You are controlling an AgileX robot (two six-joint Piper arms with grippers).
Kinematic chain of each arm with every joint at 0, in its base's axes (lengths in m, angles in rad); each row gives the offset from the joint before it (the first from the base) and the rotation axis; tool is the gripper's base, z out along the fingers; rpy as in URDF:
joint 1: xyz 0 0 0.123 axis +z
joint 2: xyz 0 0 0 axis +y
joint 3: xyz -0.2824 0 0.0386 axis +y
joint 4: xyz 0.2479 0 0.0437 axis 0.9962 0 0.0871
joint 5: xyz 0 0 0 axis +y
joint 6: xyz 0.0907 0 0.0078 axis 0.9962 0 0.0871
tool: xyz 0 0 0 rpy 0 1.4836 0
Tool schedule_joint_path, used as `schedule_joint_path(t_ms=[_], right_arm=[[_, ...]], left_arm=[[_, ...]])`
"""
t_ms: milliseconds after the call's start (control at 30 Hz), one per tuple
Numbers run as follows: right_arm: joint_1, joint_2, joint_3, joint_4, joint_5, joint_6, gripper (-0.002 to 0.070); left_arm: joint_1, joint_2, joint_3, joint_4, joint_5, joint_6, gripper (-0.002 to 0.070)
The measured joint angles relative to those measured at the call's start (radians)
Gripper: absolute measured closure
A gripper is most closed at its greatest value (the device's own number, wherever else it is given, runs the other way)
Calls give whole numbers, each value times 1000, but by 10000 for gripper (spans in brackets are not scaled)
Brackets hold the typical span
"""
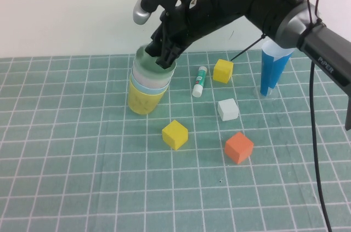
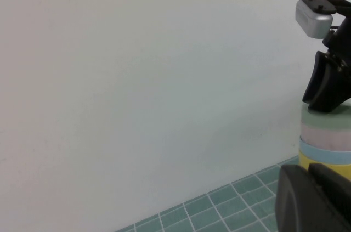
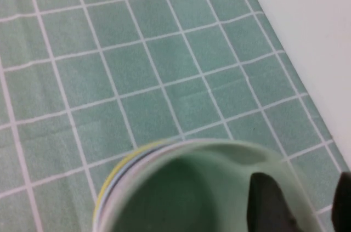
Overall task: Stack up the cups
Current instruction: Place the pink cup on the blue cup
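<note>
From the high view, the cups (image 1: 149,81) are sitting nested in one stack on the green mat (image 1: 82,160), near the back wall. The green cup (image 1: 153,64) is on top and the yellow cup (image 1: 143,100) is at the bottom. The right gripper (image 1: 166,56) is reaching down at the green cup's rim.

From the left wrist view, the stack is showing beside the wall, with the right arm's dark fingers on top of it. The left gripper (image 2: 312,199) is staying high away from the stack, pressed together and holding nothing.

From the right wrist view, one finger (image 3: 269,202) is sitting inside the green cup and one outside, spread a little around the rim wall. The cups are looking light, thin and a bit bendy, so pinching the rim gently seems best.
</note>
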Motion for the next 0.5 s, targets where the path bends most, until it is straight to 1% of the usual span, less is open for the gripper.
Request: schedule_joint_path(t_ms=[133, 500], right_arm=[[0, 0, -2, 6, -2, 0, 403], [0, 0, -3, 34, -2, -1, 399]], left_arm=[[0, 0, 0, 0, 0, 0, 676], [0, 0, 0, 8, 0, 0, 676]])
